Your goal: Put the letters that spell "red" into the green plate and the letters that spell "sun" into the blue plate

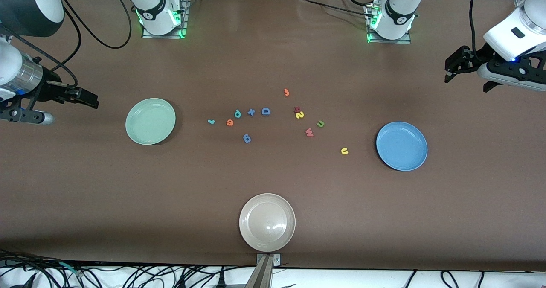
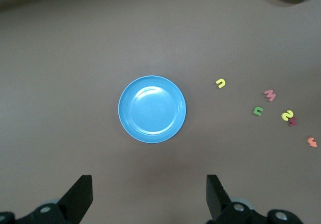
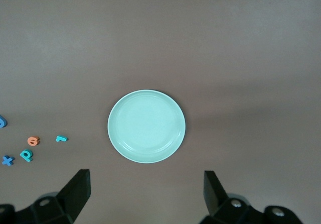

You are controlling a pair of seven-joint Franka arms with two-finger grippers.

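Observation:
The green plate (image 1: 150,121) (image 3: 146,126) lies empty toward the right arm's end of the table, the blue plate (image 1: 402,146) (image 2: 152,109) empty toward the left arm's end. Between them lie the teal r (image 1: 211,121) (image 3: 60,138), orange e (image 1: 230,122) (image 3: 33,141) and teal d (image 1: 237,114) (image 3: 26,155). Closer to the blue plate are the yellow s (image 1: 299,115) (image 2: 286,115), olive n (image 1: 320,124) (image 2: 258,111) and yellow u (image 1: 344,151) (image 2: 220,83). My left gripper (image 1: 453,68) (image 2: 149,196) hangs open in the air over bare table beside the blue plate. My right gripper (image 1: 87,99) (image 3: 146,194) hangs open beside the green plate.
A beige-white plate (image 1: 267,222) lies near the table's front edge. Other letters lie among the task's own: a blue x (image 1: 251,112), a blue D (image 1: 265,111), a blue piece (image 1: 247,138), an orange 3 (image 1: 286,92), a dark red letter (image 1: 297,109) touching the s, and a red w (image 1: 309,132).

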